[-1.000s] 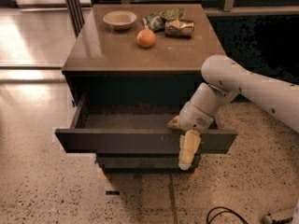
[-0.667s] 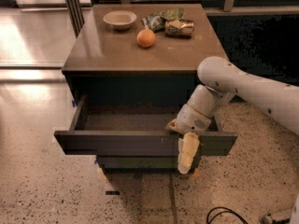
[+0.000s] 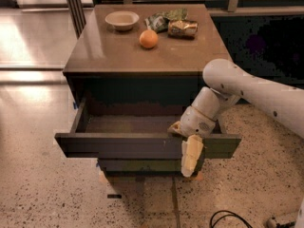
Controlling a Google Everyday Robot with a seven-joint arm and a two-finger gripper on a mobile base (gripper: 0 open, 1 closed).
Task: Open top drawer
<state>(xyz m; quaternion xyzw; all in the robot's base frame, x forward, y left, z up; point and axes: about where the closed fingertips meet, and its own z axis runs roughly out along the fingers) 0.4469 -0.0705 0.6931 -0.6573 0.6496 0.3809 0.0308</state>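
Observation:
The top drawer (image 3: 118, 146) of the dark cabinet stands pulled out, its wide flat front toward me and its brown inner floor (image 3: 128, 123) showing. My gripper (image 3: 188, 148) is at the right part of the drawer front, straddling its top edge. One pale yellow finger (image 3: 191, 156) hangs down the outside of the front; the other sits inside the drawer. The jaws are open around the front panel. The white arm (image 3: 247, 89) reaches in from the right.
On the cabinet top (image 3: 109, 51) are a white bowl (image 3: 122, 19), an orange (image 3: 148, 38), a green snack bag (image 3: 164, 19) and a lying can (image 3: 183, 28). A lower drawer front (image 3: 137, 165) sticks out slightly beneath. A black cable (image 3: 228, 218) lies on the speckled floor.
The gripper and wrist have shifted a little to the left along the drawer front. The drawer stays pulled out about as far as before.

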